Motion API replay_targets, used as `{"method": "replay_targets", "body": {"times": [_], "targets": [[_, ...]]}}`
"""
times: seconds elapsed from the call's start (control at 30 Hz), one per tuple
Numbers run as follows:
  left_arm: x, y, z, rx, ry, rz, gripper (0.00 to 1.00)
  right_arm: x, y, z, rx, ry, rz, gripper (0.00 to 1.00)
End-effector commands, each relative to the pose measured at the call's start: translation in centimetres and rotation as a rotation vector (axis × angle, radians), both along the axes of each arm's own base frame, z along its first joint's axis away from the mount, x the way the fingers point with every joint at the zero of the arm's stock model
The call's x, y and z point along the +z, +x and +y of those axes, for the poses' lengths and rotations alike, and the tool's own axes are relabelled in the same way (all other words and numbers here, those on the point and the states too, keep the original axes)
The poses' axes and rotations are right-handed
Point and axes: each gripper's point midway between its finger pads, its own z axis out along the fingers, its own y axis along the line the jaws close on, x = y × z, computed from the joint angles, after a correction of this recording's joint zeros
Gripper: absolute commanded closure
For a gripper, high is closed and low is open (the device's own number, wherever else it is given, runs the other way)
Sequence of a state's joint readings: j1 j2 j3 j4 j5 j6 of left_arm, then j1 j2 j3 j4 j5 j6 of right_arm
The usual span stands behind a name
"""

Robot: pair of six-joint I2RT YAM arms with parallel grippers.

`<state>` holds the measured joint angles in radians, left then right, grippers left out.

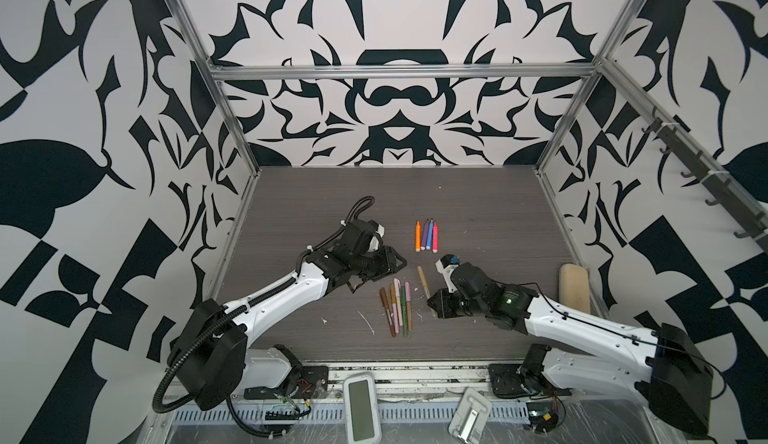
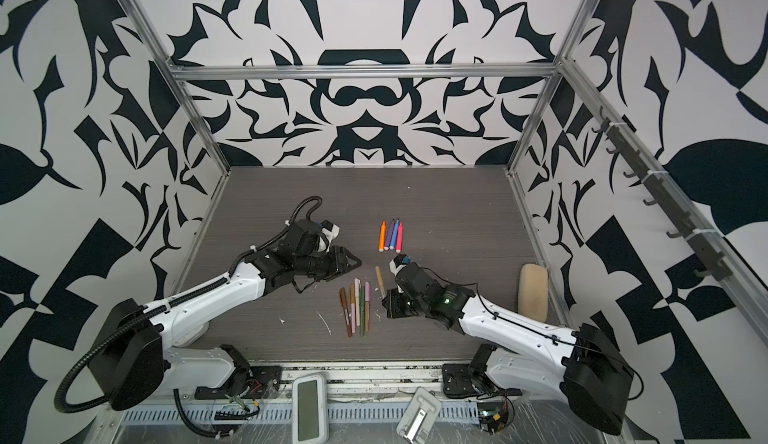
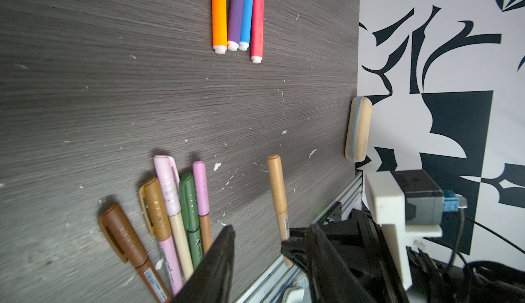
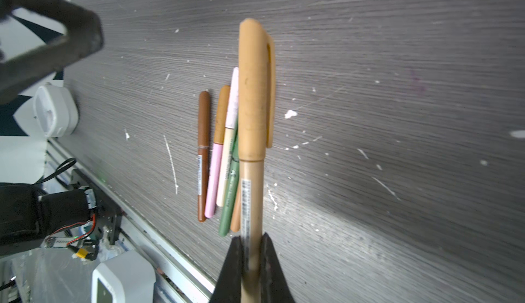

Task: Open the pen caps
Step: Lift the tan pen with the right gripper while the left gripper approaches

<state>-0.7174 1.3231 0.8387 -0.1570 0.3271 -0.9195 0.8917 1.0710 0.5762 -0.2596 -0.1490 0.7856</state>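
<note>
My right gripper [image 4: 251, 239] is shut on the barrel of a tan pen [image 1: 423, 279], held just above the table. Its tan cap [image 4: 254, 88] is on and points away from the gripper. My left gripper [image 3: 272, 226] is open and empty, its fingertips a short way left of that cap [image 3: 275, 182] in both top views. Several muted pens [image 1: 397, 306], all capped, lie side by side below the left gripper [image 1: 401, 261]. Several bright pens [image 1: 426, 236] lie in a row farther back.
A beige oblong case [image 1: 574, 288] lies against the right wall. A white timer [image 1: 361, 406] and a small white stand [image 1: 469, 417] sit on the front rail. White flecks dot the dark wood-grain table [image 1: 311, 196].
</note>
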Motion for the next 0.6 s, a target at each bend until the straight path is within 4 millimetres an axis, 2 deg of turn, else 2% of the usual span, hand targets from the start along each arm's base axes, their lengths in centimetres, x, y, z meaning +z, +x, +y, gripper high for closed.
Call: {"method": "replay_targets", "body": {"times": [0.0, 0.23, 0.57], "targets": [[-0.5, -0.2, -0.5, -0.005, -0.015, 0.014, 0.55, 0.9, 0.1, 1.2, 0.035, 0.061, -0.019, 1.00], [-0.9, -0.5, -1.2, -0.020, -0.019, 0.024, 0.55, 1.6, 0.0, 1.6, 0.050, 0.092, -0.024, 1.00], [-2.2, -1.4, -3.5, -0.074, -0.015, 0.063, 0.55, 3.3, -0.4, 3.4, 0.098, 0.215, -0.037, 1.00]]}}
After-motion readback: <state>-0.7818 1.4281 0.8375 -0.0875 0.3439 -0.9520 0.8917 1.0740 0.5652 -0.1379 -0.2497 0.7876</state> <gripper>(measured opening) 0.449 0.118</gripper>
